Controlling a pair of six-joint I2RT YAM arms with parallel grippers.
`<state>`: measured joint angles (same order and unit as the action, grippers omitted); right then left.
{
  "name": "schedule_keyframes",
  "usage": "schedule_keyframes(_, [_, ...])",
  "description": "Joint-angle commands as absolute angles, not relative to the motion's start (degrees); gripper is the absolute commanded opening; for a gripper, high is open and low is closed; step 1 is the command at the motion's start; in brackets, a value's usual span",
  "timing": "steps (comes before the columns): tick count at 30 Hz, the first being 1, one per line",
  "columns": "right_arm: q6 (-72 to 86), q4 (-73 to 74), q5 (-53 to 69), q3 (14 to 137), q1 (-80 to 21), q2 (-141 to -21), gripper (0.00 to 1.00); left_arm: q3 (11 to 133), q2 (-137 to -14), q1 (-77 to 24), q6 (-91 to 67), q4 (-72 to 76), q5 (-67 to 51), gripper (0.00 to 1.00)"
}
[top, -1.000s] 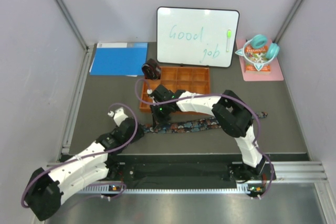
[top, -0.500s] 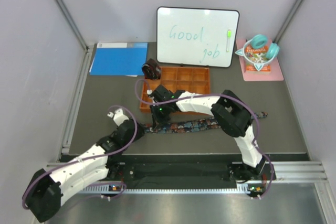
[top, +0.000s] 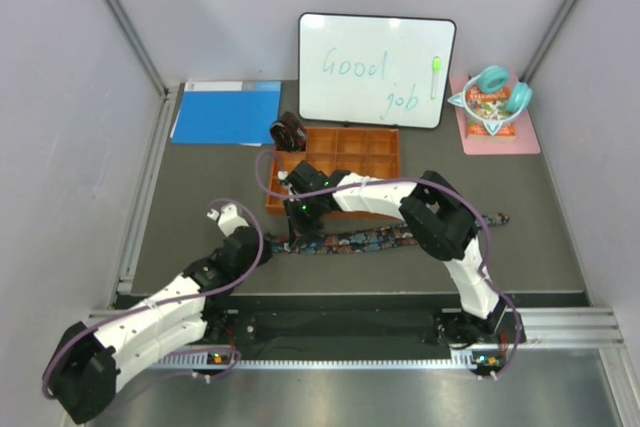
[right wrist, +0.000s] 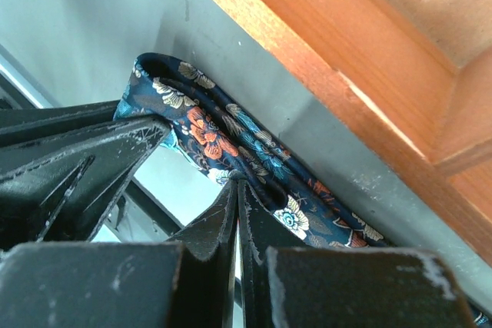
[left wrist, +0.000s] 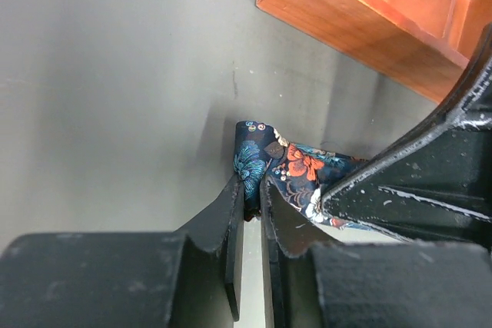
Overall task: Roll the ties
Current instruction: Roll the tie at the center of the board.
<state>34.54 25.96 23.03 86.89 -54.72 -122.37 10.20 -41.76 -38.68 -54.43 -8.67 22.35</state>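
On the grey table (top: 200, 187), just in front of the orange tray (top: 372, 143), the floral tie (top: 375, 239) lay stretched flat, its left end doubled over, likely to start a coil. The left gripper (left wrist: 249, 190) was clamped on that folded tip, anchoring it. The right gripper (right wrist: 237, 186) had its jaws together at the fold alongside; whether they caught any cloth was unclear.

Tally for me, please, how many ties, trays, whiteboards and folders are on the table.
Ties: 2 (floral tie, dark rolled tie)
Orange tray: 1
Whiteboard: 1
Blue folder: 1
Total: 5
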Motion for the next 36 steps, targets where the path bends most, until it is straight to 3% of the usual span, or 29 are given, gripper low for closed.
schedule_keyframes(1, [33.3, 27.9, 20.1, 89.5, -55.2, -124.8, 0.00, 16.7, -42.4, -38.4, -51.4, -15.9, 24.3, 0.13])
schedule_keyframes(12, [35.3, 27.6, 23.7, 95.4, -55.2, -126.2, 0.00, 28.4, -41.7, -38.8, -50.8, -27.9, 24.6, 0.13])
schedule_keyframes(24, [37.3, 25.4, 27.6, 97.8, -55.5, -127.4, 0.00, 31.6, -45.8, -40.9, -48.3, -27.2, 21.9, 0.13])
schedule_keyframes(36, [36.7, 24.7, 28.0, 90.9, -55.0, -123.4, 0.00, 34.4, -58.9, -53.0, -50.9, -23.7, 28.6, 0.12])
